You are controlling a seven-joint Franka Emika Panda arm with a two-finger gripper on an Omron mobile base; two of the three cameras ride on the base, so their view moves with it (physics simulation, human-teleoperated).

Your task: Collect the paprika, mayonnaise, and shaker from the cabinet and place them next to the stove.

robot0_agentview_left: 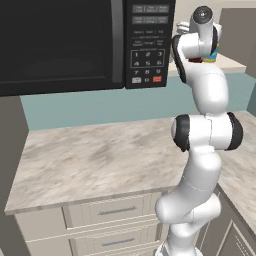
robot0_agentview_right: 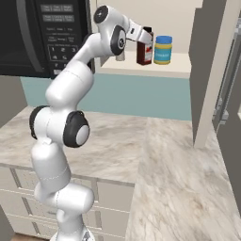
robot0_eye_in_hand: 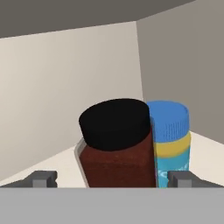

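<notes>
The right base view shows the white arm's gripper [robot0_agentview_right: 149,36] reaching into the beige doorless wall cabinet [robot0_agentview_right: 155,69], directly at the dark red box-shaped paprika bottle with a black cap [robot0_agentview_right: 144,52]; the squat mayonnaise jar with a blue lid and yellow-and-blue banded body [robot0_agentview_right: 163,50] stands just beside the bottle on the same shelf, on the side away from the arm. A small pale grey shaker [robot0_agentview_right: 120,56] is partly visible behind the arm's wrist on that shelf; its outline is hard to make out. In the hand view, the paprika bottle [robot0_eye_in_hand: 117,144] sits centred between the two dark fingertips [robot0_eye_in_hand: 43,178], which stand wide apart with clear space to the left of the bottle, so the gripper is released and grasps nothing. The mayonnaise jar [robot0_eye_in_hand: 171,140] appears close against the bottle, partly hidden by it. The left base view gives little of the shelf: the arm's upper links cover it, and only a sliver of yellow-and-blue banding [robot0_agentview_left: 213,55] shows past the wrist. That view does show the black microwave with a keypad [robot0_agentview_left: 148,45], the marbled beige table [robot0_agentview_left: 95,160] and two drawer fronts with silver handles [robot0_agentview_left: 116,212]. Count: one paprika bottle, one mayonnaise jar, one shaker, one gripper.
</notes>
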